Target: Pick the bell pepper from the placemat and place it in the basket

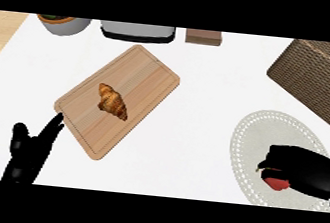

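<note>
At about four o'clock on the white tabletop (205, 112), the right hand (312, 173) is curled down over the bell pepper (277, 184), grasping it. Black fingers and thumb wrap its top and hide most of it, so only a red patch shows under the palm's left side. Pepper and hand sit over the round, pale placemat (258, 137) with its lacy rim, in the mat's lower right part. Whether the pepper rests on the mat or is lifted off it cannot be told from this steep view. Up at two o'clock lies the woven brown basket (320, 73), cut by the view's right edge. Its nearest corner is near the placemat's upper rim but apart from it, and well apart from the pepper.

Toward ten o'clock from the centre a wooden cutting board (131, 72) lies slantwise, its long axis running from one o'clock to seven o'clock, with a browned croissant (113, 102) on its middle. At eight o'clock the left hand (26, 155) rests released, fingers straight and pointing up. One fingertip shows right at the board's left corner, though contact cannot be judged. Along twelve o'clock, at the far edge, stand a grey bowl (63, 25) with something green inside, a pale appliance (138, 30) on a dark base, and a small brown block (204, 37), all cut off by the view's top.
</note>
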Available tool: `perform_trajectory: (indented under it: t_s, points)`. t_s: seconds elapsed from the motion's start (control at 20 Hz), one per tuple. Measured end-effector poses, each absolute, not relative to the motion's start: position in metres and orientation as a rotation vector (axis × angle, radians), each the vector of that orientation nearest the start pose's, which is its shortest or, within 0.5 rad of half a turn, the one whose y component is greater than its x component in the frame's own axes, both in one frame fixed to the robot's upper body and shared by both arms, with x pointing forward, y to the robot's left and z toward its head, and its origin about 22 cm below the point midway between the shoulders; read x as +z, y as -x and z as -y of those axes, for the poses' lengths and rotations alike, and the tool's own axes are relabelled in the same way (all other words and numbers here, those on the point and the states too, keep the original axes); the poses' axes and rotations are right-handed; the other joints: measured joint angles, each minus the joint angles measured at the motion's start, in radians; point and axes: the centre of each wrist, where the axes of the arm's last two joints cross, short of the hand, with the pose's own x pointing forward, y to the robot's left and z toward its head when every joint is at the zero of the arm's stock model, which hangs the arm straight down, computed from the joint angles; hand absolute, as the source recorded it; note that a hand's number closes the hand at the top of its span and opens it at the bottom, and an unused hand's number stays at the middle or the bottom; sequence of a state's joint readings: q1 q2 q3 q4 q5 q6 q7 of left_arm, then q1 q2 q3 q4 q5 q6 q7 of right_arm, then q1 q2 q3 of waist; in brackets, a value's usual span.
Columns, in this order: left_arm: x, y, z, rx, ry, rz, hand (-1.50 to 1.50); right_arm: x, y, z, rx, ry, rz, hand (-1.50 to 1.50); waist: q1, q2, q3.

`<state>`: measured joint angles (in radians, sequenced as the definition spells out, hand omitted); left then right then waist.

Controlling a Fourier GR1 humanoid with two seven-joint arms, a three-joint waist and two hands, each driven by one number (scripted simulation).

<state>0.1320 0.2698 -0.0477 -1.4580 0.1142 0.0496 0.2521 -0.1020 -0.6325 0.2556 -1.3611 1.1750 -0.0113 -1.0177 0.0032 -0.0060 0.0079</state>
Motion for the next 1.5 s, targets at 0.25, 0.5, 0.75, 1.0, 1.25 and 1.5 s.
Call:
perform_trajectory:
  t_s: [0.25,0.5,0.75,1.0,1.25,1.5]
  points:
    - [-0.042,-0.204,-0.294,-0.046,-0.190,1.086,0.00,0.008,-0.263,0.329,-2.748,-0.404,-2.030,1.50,0.001,-0.003,-0.003]
    - [-0.042,-0.203,-0.293,-0.044,-0.191,1.094,0.00,0.006,-0.273,0.323,-2.778,-0.570,-2.112,1.50,0.005,-0.001,-0.004]
    - [-0.038,-0.201,-0.295,-0.039,-0.203,1.106,0.00,-0.003,-0.282,0.337,-2.939,-1.245,-2.401,1.50,-0.011,0.012,-0.011]
    - [-0.034,-0.201,-0.295,-0.043,-0.201,1.113,0.00,0.002,-0.303,0.330,-2.803,-2.044,-2.606,1.50,0.002,0.017,-0.014]
    - [-0.034,-0.201,-0.296,-0.056,-0.194,1.102,0.00,0.031,-0.341,0.280,-1.809,-2.627,-3.250,1.50,0.027,0.010,-0.004]
    - [-0.033,-0.207,-0.292,-0.085,-0.171,1.100,0.00,0.104,-0.379,0.235,-0.525,-2.881,-3.441,1.50,0.048,0.009,-0.005]
